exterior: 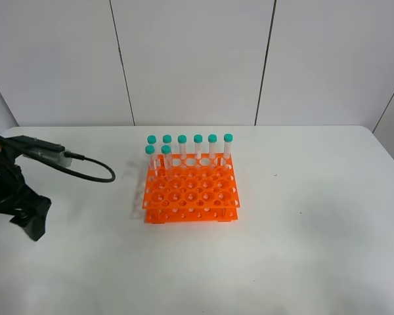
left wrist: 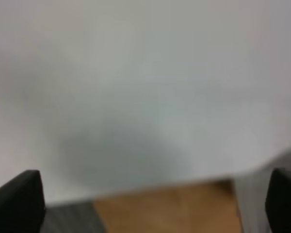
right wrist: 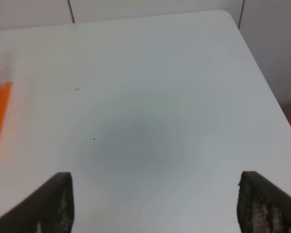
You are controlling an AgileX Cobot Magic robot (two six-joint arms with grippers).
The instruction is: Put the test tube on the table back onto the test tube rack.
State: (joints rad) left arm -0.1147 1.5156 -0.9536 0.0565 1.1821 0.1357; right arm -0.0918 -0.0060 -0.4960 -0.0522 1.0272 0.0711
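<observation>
So the table [exterior: 302, 216] takes up the whole lower part of the high view, white and matte, with pale wall panels seen behind it. The rack [exterior: 191, 190] is parked a bit left of centre, bright orange, two tiers. Eight tubes [exterior: 197, 146] with teal caps are stood upright in it: six lined up along the far row and two more in the next row at the left end. No tube can be made out lying on the tabletop in any view, so the task's tube can't be told apart from the rest.

The left arm [exterior: 13, 190] is seen at the left edge, well apart from the rack, with a black cable [exterior: 85, 172] looped over the table.

Left gripper [left wrist: 155, 204]: blurry shot, fingers spread wide, nothing between them. Right gripper [right wrist: 155, 204]: same deal, fingers wide apart over bare table, with the rack's edge just caught at mid-left.
</observation>
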